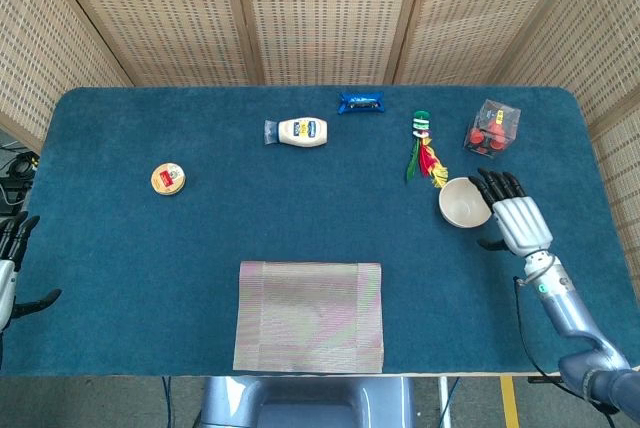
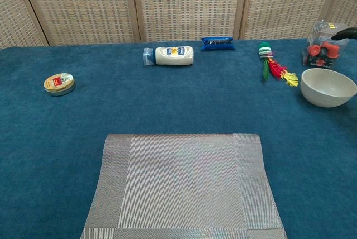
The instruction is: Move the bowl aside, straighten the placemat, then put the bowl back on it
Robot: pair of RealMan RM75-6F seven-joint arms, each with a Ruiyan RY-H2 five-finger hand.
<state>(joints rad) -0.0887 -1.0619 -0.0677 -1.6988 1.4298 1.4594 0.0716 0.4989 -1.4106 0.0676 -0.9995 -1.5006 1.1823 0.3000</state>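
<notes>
Surface: blue carpet-like cloth (image 1: pixel 120 268) covers it edge to edge.
Room: woven wicker screens (image 1: pixel 320 8) with wooden frames stand behind the surface.
Right robot hand (image 1: pixel 515 218): just right of the bowl, back upward, dark fingers (image 1: pixel 495 186) spread apart and reaching away from the robot, holding nothing; contact with the bowl cannot be told.
Left robot hand (image 1: pixel 10 268): at the far left edge, off the surface, fingers apart, empty.
Bowl (image 1: pixel 464 202): upright on the cloth at the right, well apart from the mat, near the tassel.
Mat (image 1: pixel 310 315): grey, flat at the near edge, sides parallel to it.
Far side: tin (image 1: pixel 167 179), bottle (image 1: pixel 300 132), blue packet (image 1: pixel 361 102), coloured tassel (image 1: pixel 424 148), clear box (image 1: pixel 491 128).
</notes>
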